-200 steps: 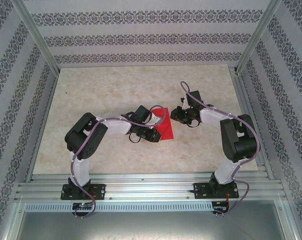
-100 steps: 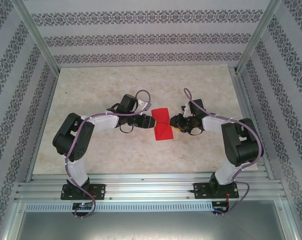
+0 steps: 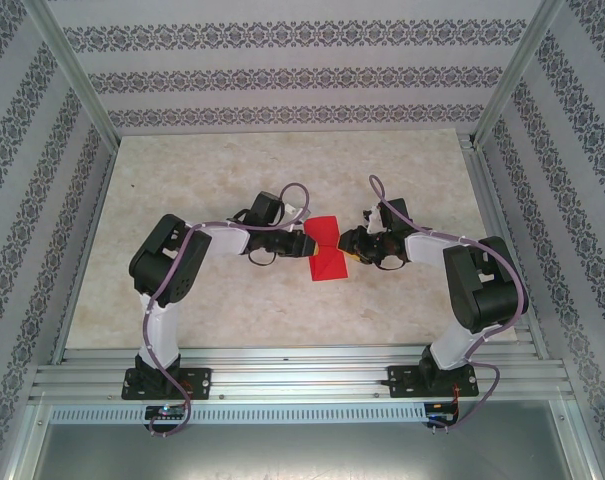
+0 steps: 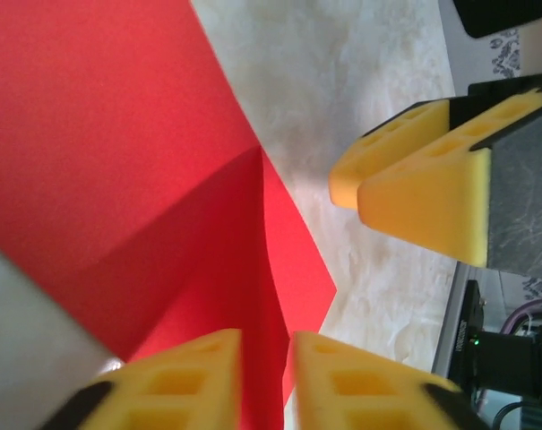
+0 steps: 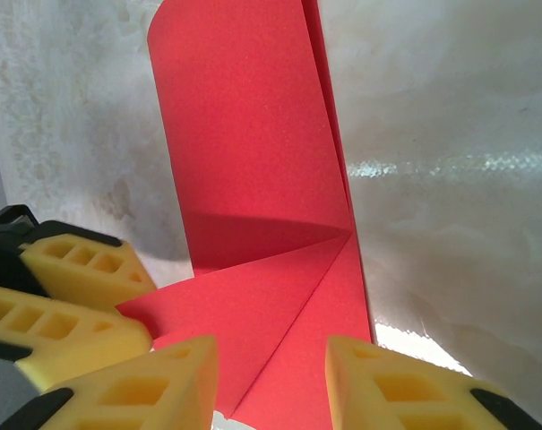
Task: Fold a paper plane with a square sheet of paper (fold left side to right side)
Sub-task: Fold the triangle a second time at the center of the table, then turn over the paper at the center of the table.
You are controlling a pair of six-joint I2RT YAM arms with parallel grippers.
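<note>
The red sheet of paper (image 3: pixel 328 263) lies partly folded on the table midway between both arms, pinched in at its waist. My left gripper (image 3: pixel 302 241) is at its left edge, and in the left wrist view (image 4: pixel 267 376) the yellow fingers (image 4: pixel 176 385) are closing on a raised fold of the sheet (image 4: pixel 118 134). My right gripper (image 3: pixel 348 246) is at the right edge, open (image 5: pixel 271 385), its fingers (image 5: pixel 405 394) straddling the flat sheet (image 5: pixel 253 161) with its diagonal crease. The left fingertips (image 5: pixel 73 300) meet a flap corner there.
The marble-patterned tabletop (image 3: pixel 202 180) is bounded by patterned walls and aluminium posts. Aluminium rails (image 3: pixel 302 375) carry both arm bases along the near edge. Bare table stretches behind and to both sides of the paper.
The left gripper swung from over the paper to its left edge, opened, then began closing on a fold. The right gripper moved in to the right edge and opened a little.
</note>
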